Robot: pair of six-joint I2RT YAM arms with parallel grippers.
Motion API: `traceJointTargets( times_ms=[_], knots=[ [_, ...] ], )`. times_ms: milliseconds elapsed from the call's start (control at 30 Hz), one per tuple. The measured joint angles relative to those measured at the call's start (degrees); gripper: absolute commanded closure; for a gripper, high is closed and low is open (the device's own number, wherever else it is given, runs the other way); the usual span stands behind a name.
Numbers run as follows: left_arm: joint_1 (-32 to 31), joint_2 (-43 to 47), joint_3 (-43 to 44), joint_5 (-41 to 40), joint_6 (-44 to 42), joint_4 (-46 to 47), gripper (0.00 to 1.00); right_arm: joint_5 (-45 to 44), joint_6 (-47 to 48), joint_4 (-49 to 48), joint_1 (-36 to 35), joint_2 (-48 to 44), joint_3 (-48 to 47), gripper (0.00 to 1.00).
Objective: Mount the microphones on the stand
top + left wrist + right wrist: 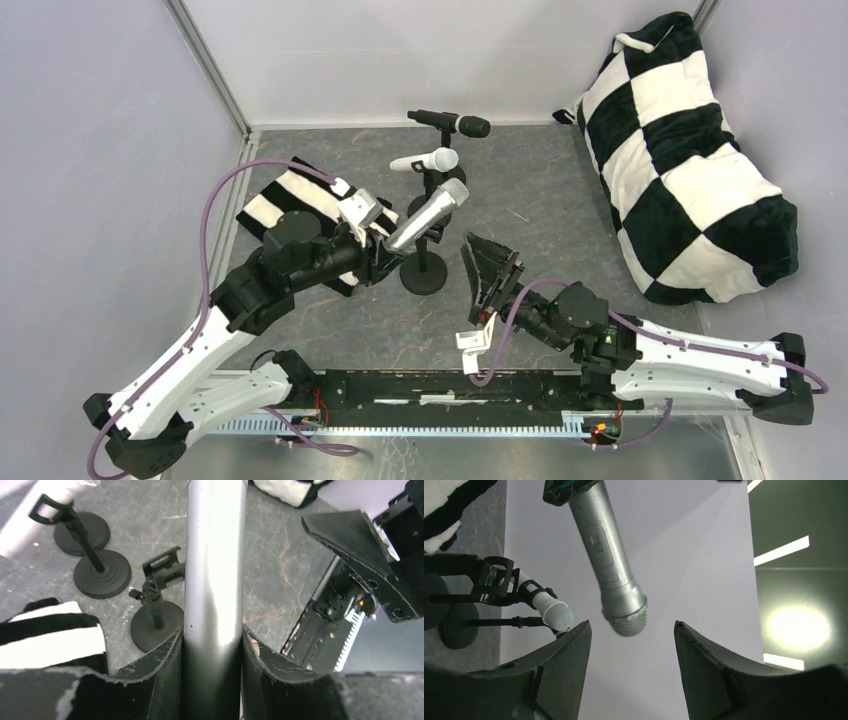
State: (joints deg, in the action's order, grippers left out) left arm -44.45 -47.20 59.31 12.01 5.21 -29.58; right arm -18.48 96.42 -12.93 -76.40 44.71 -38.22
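Silver-grey microphone [428, 218]: last one, clamped in our left gripper [383, 240], tilted above the near stand [425, 275]; black microphone [450, 122] and white microphone [425, 161] sit clipped. Right gripper [490, 272] jaws apart, empty. Next we pass it to the right gripper.

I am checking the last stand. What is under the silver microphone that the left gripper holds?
Below the silver microphone is an empty stand; its clip sits unfilled right beside the body. In the top view the microphone covers most of that clip.
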Motion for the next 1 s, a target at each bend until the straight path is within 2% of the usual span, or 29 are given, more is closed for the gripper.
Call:
traceJointTargets(
  times_ms=[133,233,433,567,800,1000],
  knots=[
    [0.0,2.1,-1.2,-1.7,0.1,3.3,0.98,-0.8,-8.7,-1.9,0.0,-2.9,2.3,0.33],
    [0.0,4.1,-3.5,-2.4,1.2,7.1,0.98,-4.3,-20.3,-3.6,0.0,-3.1,2.3,0.30],
    [0.0,8.3,-10.0,-4.5,3.7,13.6,0.98,-15.7,-44.1,-1.0,0.4,-0.1,-2.6,0.26],
    [0.0,9.8,-11.5,-5.6,4.8,16.2,0.98,-17.2,-58.1,3.3,6.1,0.9,-5.4,0.26],
    [0.0,10.2,-11.9,-5.9,6.0,19.3,0.98,-4.7,-78.3,14.3,27.2,6.7,-15.2,0.24],
    [0.0,10.2,-12.5,-5.9,6.1,20.3,0.98,14.8,-93.0,19.4,39.3,12.7,-19.5,0.24]
  ],
)
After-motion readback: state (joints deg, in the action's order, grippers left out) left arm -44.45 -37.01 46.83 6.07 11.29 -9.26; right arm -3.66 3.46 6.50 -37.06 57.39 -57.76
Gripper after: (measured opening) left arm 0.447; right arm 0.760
